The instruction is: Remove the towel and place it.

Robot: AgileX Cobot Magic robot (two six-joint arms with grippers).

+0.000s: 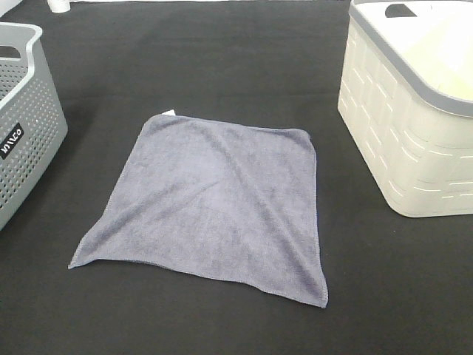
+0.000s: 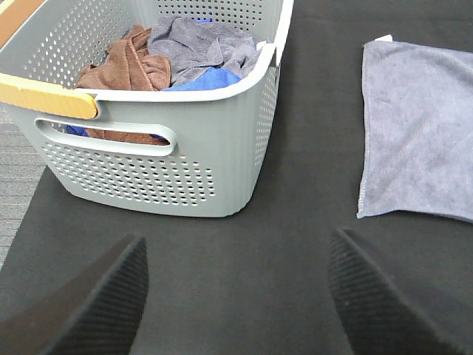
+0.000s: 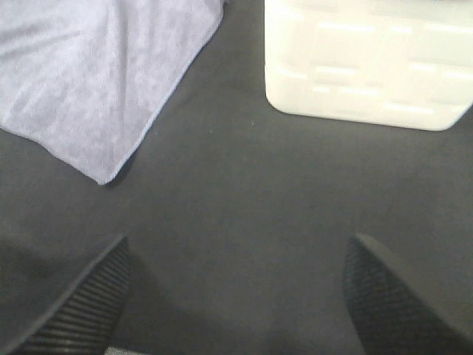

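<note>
The towel [image 1: 214, 203] lies spread flat on the black worktop [image 1: 222, 59] between the grey basket [image 1: 22, 118] and white basket [image 1: 406, 126] (seemingly placed), both hands released, left hand [image 2: 236, 296] and right hand [image 3: 236, 296] holding nothing.

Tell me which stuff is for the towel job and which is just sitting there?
For the job:
- the towel, spread flat on the black table cover
- the left gripper and right gripper, both open and empty

Just sitting there:
- the grey basket with crumpled cloths inside
- the cream basket
</note>
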